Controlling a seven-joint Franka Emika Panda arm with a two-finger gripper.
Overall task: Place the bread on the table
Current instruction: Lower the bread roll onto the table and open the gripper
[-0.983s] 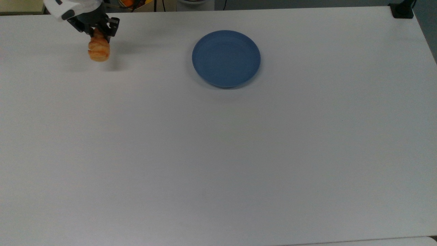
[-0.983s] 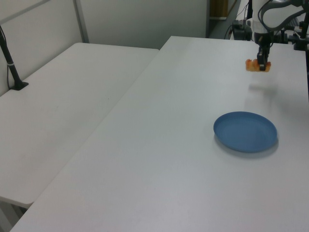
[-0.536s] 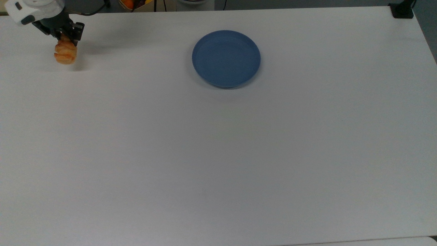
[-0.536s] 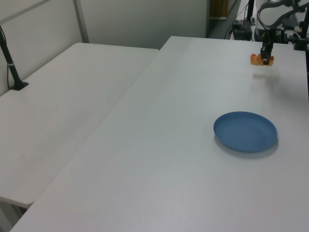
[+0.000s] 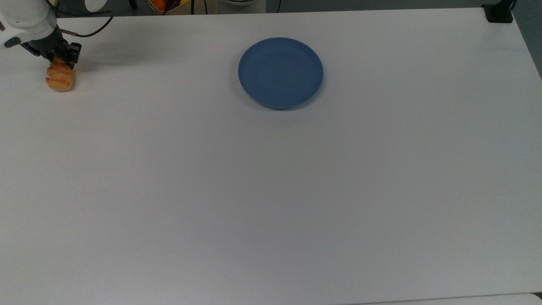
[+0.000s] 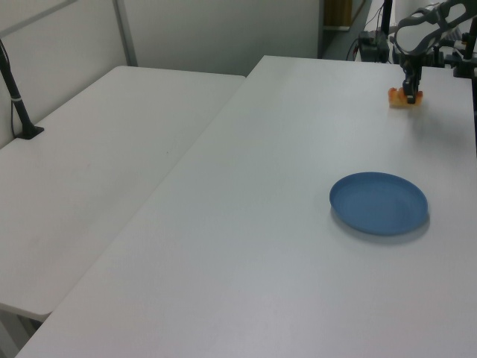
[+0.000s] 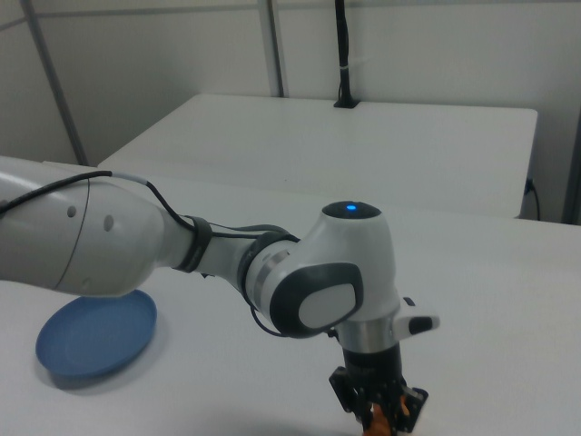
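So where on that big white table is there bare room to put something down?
Nearly everywhere. The table is bare across the whole stretch below the blue plate in the top view, and to the top view's right of it. The one busy spot is the top view's upper-left corner, where the end effector holds the bread.

top view overhead; left, right views oblique, sharing table (image 5: 271, 190)

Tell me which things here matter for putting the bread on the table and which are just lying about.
Part of the job:
- bread, held in the claw near the top view's left edge
- table, where it goes

Just lying about:
- blue plate, bare
- second white table in the left view
- black post on it
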